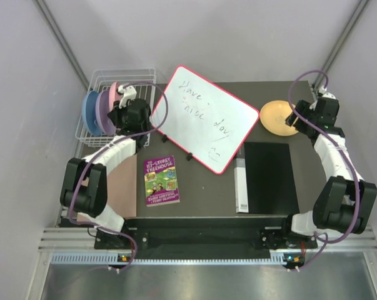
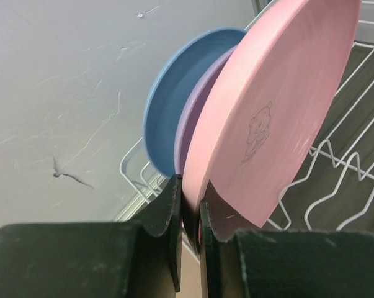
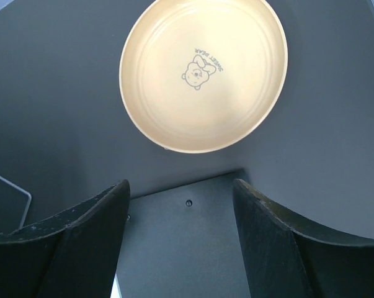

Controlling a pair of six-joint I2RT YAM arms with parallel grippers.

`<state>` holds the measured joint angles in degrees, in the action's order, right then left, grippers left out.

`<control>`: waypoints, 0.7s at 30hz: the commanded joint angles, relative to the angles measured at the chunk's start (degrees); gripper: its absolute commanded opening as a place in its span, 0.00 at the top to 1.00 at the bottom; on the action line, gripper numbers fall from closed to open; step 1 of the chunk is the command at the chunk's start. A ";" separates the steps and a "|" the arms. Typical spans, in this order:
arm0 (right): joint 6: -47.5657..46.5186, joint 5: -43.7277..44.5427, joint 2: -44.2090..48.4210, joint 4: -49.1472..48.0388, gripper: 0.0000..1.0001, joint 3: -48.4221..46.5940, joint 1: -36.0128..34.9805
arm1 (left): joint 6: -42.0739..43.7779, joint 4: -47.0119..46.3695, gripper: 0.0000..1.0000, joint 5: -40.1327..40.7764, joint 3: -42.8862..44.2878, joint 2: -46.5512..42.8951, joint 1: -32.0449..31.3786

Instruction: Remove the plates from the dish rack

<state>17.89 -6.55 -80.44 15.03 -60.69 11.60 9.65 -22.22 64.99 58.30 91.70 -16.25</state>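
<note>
Dark bench (image 1: 201,187): left hand (image 2: 191,189) clamped on rim of pink plate (image 2: 280,112) in dish rack (image 1: 141,81); best lifted straight up, clear of lavender plate (image 2: 196,124). Right hand (image 3: 179,186) parted, empty.

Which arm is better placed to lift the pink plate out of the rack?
Left. The left gripper is closed on the rim of the pink plate in the dish rack. The right gripper hangs open near the yellow plate, far across the table.

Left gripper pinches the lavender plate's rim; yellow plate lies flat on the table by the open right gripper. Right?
No: the left gripper pinches the pink plate by its rim, not the lavender plate, as the left wrist view shows. The yellow plate and open right gripper are as stated.
</note>
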 commanded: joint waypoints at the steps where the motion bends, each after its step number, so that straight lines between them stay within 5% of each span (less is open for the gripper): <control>1: -1.10 0.92 5.91 1.23 0.32 -1.63 -1.05 | -1.91 4.80 1.00 0.40 5.94 -7.32 -3.25; 6: -1.19 -3.55 11.62 1.15 0.29 -2.24 -1.49 | -8.75 16.82 1.00 -1.97 9.02 -12.94 -5.98; 8: -0.84 -9.52 12.76 0.45 0.18 -2.42 -1.84 | -12.17 20.97 1.00 -4.42 10.77 -14.52 -6.60; 11: 0.56 -19.35 13.47 -2.71 0.18 -2.42 -3.24 | -23.32 29.33 1.00 -16.44 11.92 -16.72 -6.69; 15: 6.00 -29.56 12.59 -11.23 0.14 -0.85 -8.06 | -34.15 27.94 1.00 -42.58 8.94 -18.31 -6.78; 19: 10.32 -31.86 10.66 -17.48 0.12 -0.75 -15.36 | -43.04 23.46 1.00 -56.25 7.61 -15.68 -7.65; 21: 12.50 -31.86 9.26 -21.07 0.12 -0.57 -18.79 | -45.06 23.62 1.00 -56.73 8.23 -13.48 -9.40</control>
<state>24.99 -32.99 -69.38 4.73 -60.77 -1.61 -24.86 4.12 23.07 66.30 75.46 -23.44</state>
